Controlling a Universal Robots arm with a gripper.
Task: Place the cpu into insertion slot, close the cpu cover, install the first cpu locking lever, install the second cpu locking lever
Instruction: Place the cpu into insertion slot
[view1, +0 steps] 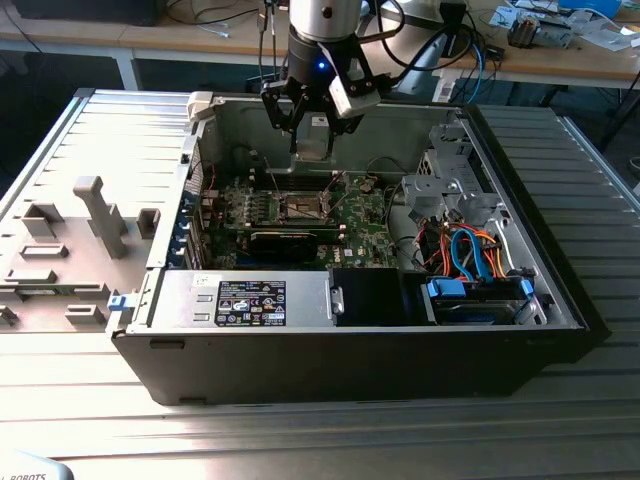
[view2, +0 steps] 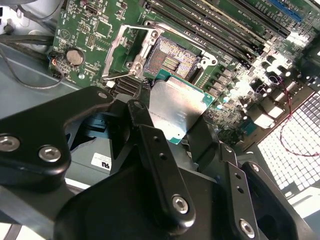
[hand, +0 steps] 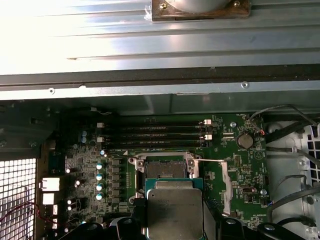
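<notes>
Hovering with its metal top up, just above the square, silver-rimmed insertion slot, the small silver-grey square cpu is clamped in the black gripper. The green circuit board lies inside an open black computer case on the ribbed grey metal worktop.

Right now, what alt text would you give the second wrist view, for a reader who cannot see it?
The gripper holds the cpu between its black fingers, over the green motherboard and close to the insertion slot. The slot is empty, with its contacts exposed. The cpu cover is swung open at one side of the slot.
</notes>
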